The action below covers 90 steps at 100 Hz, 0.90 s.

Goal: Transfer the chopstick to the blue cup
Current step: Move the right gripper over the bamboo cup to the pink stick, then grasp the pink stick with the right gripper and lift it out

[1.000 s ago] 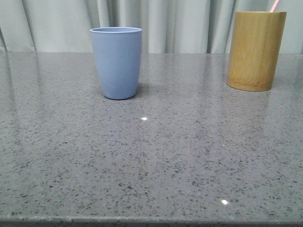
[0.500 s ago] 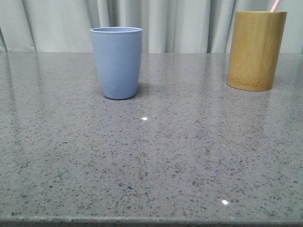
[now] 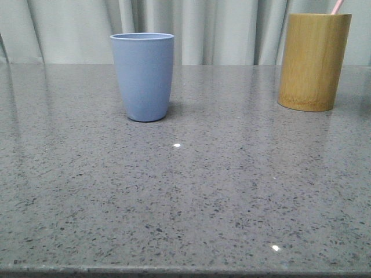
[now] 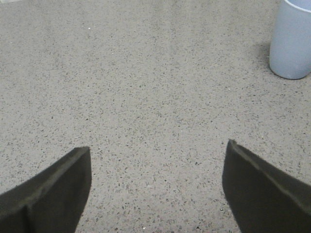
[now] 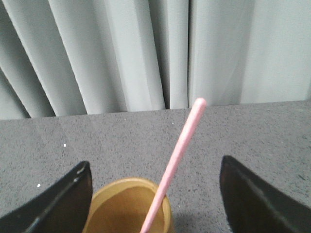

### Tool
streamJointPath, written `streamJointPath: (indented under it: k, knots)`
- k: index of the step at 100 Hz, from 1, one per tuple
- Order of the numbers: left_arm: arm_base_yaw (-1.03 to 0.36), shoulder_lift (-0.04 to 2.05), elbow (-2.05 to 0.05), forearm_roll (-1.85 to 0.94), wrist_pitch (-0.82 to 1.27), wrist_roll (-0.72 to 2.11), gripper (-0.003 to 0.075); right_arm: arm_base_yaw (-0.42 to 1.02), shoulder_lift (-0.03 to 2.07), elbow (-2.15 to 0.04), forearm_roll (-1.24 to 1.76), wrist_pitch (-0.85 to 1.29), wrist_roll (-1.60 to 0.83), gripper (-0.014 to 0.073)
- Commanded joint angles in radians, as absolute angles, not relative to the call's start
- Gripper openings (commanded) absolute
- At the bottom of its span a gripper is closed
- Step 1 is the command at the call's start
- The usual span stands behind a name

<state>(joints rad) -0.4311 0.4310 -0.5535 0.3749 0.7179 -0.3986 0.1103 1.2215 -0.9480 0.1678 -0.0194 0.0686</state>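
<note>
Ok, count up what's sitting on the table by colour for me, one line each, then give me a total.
Light blue: 1, the blue cup
Tan: 1, the bamboo holder
Pale pink: 1, the chopstick, leaning inside the bamboo holder
Total: 3

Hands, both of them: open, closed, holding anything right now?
Left hand: open, empty, over bare table.
Right hand: open, holding nothing; the chopstick stands between its fingers, leaning in the bamboo holder.
</note>
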Motion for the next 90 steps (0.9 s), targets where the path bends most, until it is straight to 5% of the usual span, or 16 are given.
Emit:
streamJointPath:
  k: [1,90]
  knots:
    - [-0.436,0.437,-0.579,0.395,0.65,-0.407,0.0547,0.106,1.229,-1.001,0.187,-0.13,0.068,0.0552]
    - [-0.436,0.437,-0.579,0.395,0.656,-0.407,0.0547,0.051,1.348,-1.026,0.233,-0.262,0.094,0.0552]
